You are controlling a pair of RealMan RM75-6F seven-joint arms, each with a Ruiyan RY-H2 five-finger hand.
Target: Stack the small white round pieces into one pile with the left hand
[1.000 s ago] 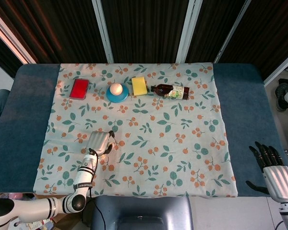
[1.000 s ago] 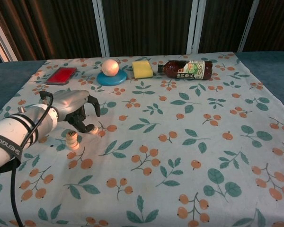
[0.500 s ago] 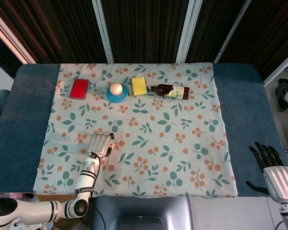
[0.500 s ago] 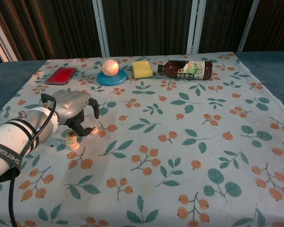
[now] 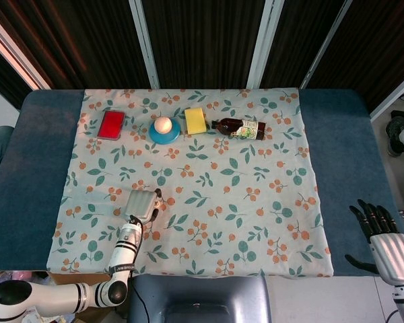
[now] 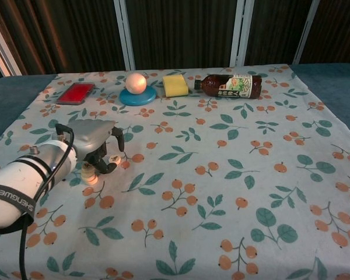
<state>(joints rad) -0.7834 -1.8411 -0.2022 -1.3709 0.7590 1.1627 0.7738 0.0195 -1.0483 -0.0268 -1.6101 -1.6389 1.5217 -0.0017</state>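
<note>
A short pile of small white round pieces (image 6: pixel 88 174) stands on the flowered cloth at the near left. My left hand (image 6: pixel 97 142) hovers just behind and to the right of it, fingers curled down. Between the thumb and a fingertip (image 6: pixel 121 153) sits one more small white piece (image 6: pixel 114 158), pinched low at the cloth. In the head view the left hand (image 5: pixel 141 202) covers the pile, but the piece shows between its fingertips. My right hand (image 5: pixel 389 243) lies off the cloth at the near right corner, fingers spread, holding nothing.
Along the far edge of the cloth are a red flat box (image 6: pixel 74 93), a blue dish (image 6: pixel 137 97) with a pale ball on it, a yellow sponge (image 6: pixel 175 85) and a brown bottle (image 6: pixel 231 86) lying on its side.
My left hand has drawn a little nearer to the robot and lower, its fingers closing around the loose white piece. The pile and the right hand have not moved.
</note>
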